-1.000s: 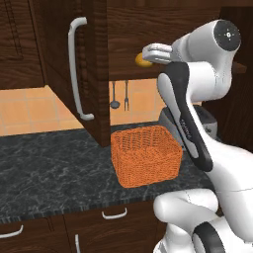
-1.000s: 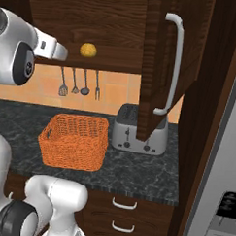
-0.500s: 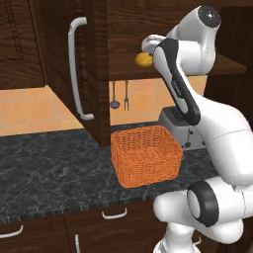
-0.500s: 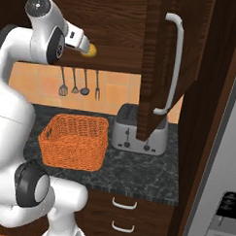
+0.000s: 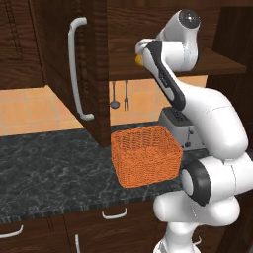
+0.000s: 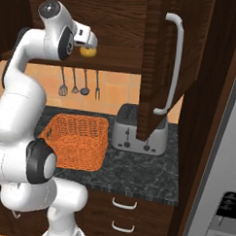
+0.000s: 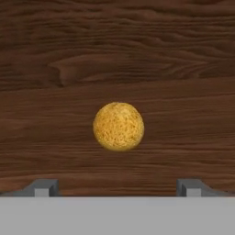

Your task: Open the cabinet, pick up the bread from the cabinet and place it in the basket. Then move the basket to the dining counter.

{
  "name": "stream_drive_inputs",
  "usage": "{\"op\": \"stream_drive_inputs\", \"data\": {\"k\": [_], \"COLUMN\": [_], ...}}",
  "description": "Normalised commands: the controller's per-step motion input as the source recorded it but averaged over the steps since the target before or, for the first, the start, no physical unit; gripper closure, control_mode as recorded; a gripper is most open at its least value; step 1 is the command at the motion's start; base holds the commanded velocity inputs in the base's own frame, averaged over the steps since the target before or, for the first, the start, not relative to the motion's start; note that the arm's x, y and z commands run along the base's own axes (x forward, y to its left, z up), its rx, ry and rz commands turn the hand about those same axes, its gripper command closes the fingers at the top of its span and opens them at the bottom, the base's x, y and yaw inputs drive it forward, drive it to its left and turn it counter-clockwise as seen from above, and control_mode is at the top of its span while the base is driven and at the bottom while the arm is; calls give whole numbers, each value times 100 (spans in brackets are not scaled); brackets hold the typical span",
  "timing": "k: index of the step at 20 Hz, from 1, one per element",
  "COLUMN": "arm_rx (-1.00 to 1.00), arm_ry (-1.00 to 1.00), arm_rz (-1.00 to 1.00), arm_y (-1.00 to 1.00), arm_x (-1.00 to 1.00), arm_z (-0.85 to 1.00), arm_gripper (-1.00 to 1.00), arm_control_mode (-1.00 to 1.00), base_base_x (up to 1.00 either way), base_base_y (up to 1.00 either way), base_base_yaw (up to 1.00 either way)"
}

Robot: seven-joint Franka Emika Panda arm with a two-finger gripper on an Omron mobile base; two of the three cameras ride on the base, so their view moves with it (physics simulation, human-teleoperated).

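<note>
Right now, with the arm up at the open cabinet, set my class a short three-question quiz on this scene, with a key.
1. True or false: the bread already lies in the basket.
2. Which appliance stands beside the basket on the black granite worktop? A microwave, B toaster, C kettle.
3. Fill in: the claw faces the bread with its fingers ____.

Key
1. False: it sits on the cabinet shelf, in front of the claw.
2. B, the toaster.
3. Open, one finger tip on each side of the bread in the hand view, not touching it.
</note>
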Motion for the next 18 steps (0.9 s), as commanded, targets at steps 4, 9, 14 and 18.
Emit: {"op": "stream_drive_inputs", "data": {"k": [4, 9, 14, 18], "arm_rx": [-6, 0, 0, 0], "arm_ry": [-7, 0, 0, 0], "arm_rz": [0, 0, 0, 0], "arm_y": [1, 4, 1, 0], "arm_x": [47, 49, 34, 30], "arm_z": [-15, -1, -7, -12], "arm_gripper": [-100, -100, -100, -100], "arm_control_mode": [-100, -100, -100, -100], "base_base_x": [0, 0, 0, 0], "base_base_y": [0, 0, 0, 0], "base_base_yaw": [0, 0, 0, 0]}}
